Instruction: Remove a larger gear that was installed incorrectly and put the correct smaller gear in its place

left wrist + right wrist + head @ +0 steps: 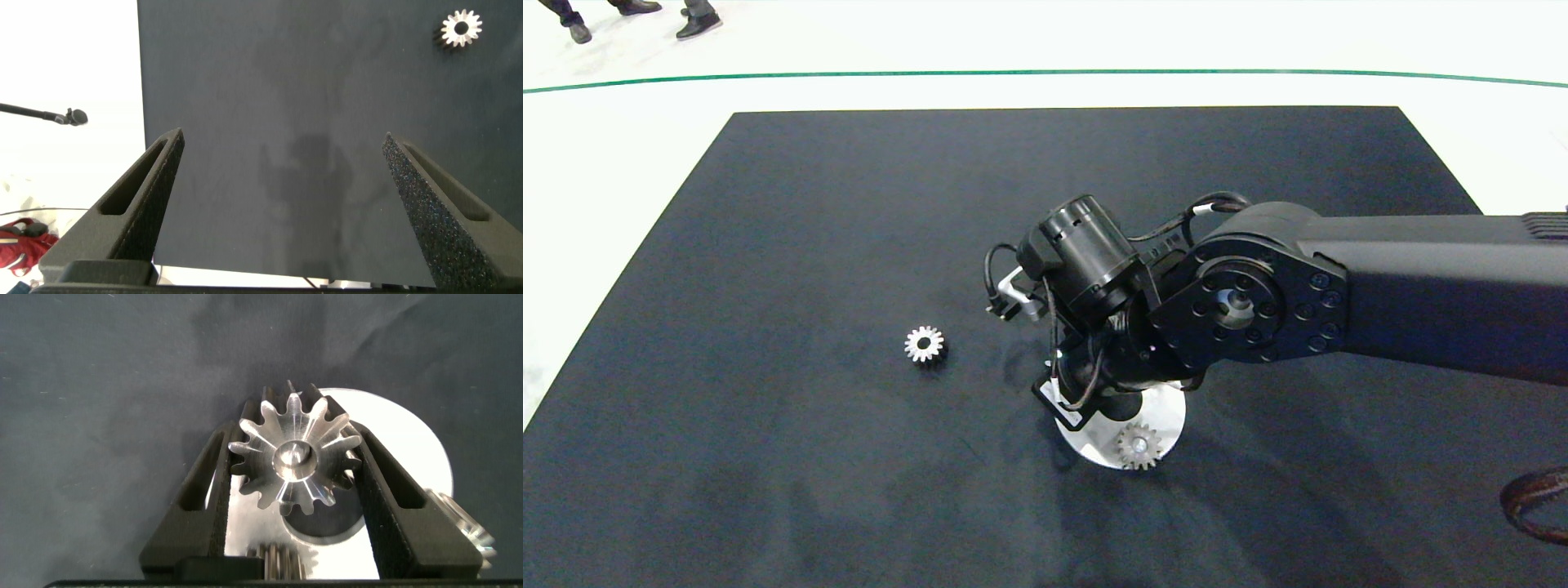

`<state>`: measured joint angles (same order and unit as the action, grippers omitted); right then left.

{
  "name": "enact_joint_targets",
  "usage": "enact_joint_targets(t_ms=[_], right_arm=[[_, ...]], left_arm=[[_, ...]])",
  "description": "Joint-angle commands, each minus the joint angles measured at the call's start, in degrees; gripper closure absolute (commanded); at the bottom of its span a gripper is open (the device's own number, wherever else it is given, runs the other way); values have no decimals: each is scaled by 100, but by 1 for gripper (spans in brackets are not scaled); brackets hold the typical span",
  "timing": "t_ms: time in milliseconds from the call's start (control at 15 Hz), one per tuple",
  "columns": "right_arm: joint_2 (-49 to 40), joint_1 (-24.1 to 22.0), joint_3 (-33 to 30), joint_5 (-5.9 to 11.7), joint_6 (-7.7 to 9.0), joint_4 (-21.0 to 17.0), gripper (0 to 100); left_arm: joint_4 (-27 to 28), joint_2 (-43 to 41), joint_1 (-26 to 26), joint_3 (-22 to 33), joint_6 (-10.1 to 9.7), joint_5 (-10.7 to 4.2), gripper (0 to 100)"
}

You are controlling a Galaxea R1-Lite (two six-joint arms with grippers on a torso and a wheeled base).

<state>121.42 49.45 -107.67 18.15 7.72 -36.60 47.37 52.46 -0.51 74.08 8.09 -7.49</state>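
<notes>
Right wrist view gives us the best look: the right gripper (296, 469) has its two dark fingers closed against opposite sides of the larger gear (294, 457), a bright silver piece w/ long pointed teeth fanning out star-like. Its face points straight at the wrist cam, so the axis runs along the fingers; a rounded silver pin tip shows at the centre. Behind it sits a round silver base plate (417, 441) w/ a dark hole. From the head view we see the right arm (1339, 294) reaching in over the plate (1168, 412), near-centre of the dark mat (809, 204). One small gear sits on the plate's near edge (1138, 446); the smaller gear (924, 344) lies flat on the mat to the left, well apart. Left gripper (282, 204) hangs wide open above the mat, holding nothing.
</notes>
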Motion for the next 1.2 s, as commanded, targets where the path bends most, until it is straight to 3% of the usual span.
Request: enact_joint_targets(t_ms=[67, 333, 467, 533, 667, 733, 933, 1067, 1133, 1200], right_arm=[[-180, 21, 18, 4, 11, 3, 74], [-584, 100, 35, 31, 2, 3, 83], [-1129, 127, 97, 101, -139, -32, 86], [-1472, 109, 264, 250, -253, -32, 89], [-2070, 83, 765, 655, -684, -32, 92], [-2702, 13, 1644, 971, -939, -32, 93], [-3994, -348, 3393, 936, -1053, 12, 93], [-4759, -506, 4377, 927, -1571, 249, 93], [-5005, -524, 4720, 953, -1853, 531, 93], [-5172, -559, 5019, 971, -1993, 768, 93]], left_arm=[[26, -7, -2, 10, 8, -7, 0], [9, 1, -2, 27, 8, -16, 0], [-26, 1, -2, 1, 17, -16, 0], [-26, 1, -2, -34, 17, -16, 0], [-26, 1, -2, -69, 61, -7, 0], [-26, 28, 7, -87, 61, 1, 0], [-70, 54, -2, -87, -1, 37, 0], [-141, 72, 139, -87, -203, 45, 0], [-290, 177, 473, -52, -115, 19, 0], [-562, 353, 1000, 19, -71, 1, 0]])
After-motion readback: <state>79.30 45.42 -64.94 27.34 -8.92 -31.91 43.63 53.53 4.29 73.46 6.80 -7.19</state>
